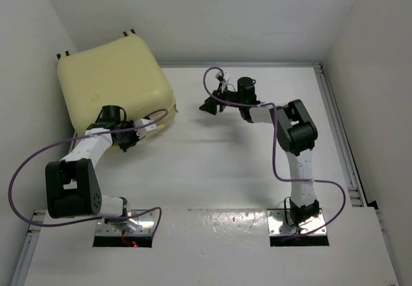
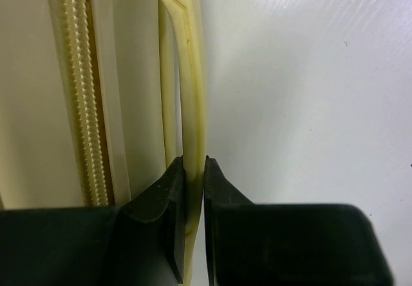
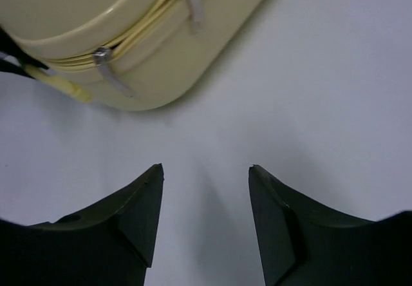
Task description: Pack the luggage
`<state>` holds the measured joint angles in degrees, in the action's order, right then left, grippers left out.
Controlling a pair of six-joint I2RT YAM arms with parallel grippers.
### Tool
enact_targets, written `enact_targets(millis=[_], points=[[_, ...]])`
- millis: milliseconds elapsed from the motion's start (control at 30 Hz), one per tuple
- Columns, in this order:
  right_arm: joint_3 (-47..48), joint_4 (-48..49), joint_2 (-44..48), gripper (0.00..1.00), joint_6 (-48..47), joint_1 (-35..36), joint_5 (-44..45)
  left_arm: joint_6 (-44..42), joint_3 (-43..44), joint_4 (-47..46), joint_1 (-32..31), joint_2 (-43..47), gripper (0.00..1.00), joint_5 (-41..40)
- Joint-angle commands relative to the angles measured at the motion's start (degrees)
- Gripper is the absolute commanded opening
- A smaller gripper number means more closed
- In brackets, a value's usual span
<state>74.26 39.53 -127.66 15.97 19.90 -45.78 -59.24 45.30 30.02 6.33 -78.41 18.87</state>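
The luggage (image 1: pixel 112 83) is a large cream-yellow hard-shell suitcase, closed, lying at the far left of the table with small black wheels at its back edge. My left gripper (image 1: pixel 132 136) is at its near right side, shut on the cream side handle (image 2: pixel 192 105); the zipper teeth (image 2: pixel 84 105) run beside it. My right gripper (image 1: pixel 209 105) is open and empty over the bare table, to the right of the luggage. In the right wrist view the luggage corner (image 3: pixel 129 35) shows with two metal zipper pulls (image 3: pixel 109 70).
White walls close in on the left, back and right. A metal rail (image 1: pixel 338 131) runs along the table's right edge. Purple cables loop from both arms. The white table (image 1: pixel 212 163) lies between the arms.
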Motion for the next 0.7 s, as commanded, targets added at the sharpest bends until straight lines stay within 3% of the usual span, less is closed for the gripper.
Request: enact_targets(millis=[0,200,667], points=[[2.8,-4.4,3.1,0.59,-3.0,3.5,-3.9,1.5,0.1,-4.3,-0.9,-2.8,0.00,-4.5],[4.7,-6.8,3.0,0.65,-7.4,8.5,3.1,3.5,-0.5,-4.3,-1.9,-0.6,0.00,-5.0],[13.5,-4.1,-4.2,0.68,-8.3,11.3,1.3,4.6,-2.8,-4.3,-3.0,1.7,0.00,-5.0]])
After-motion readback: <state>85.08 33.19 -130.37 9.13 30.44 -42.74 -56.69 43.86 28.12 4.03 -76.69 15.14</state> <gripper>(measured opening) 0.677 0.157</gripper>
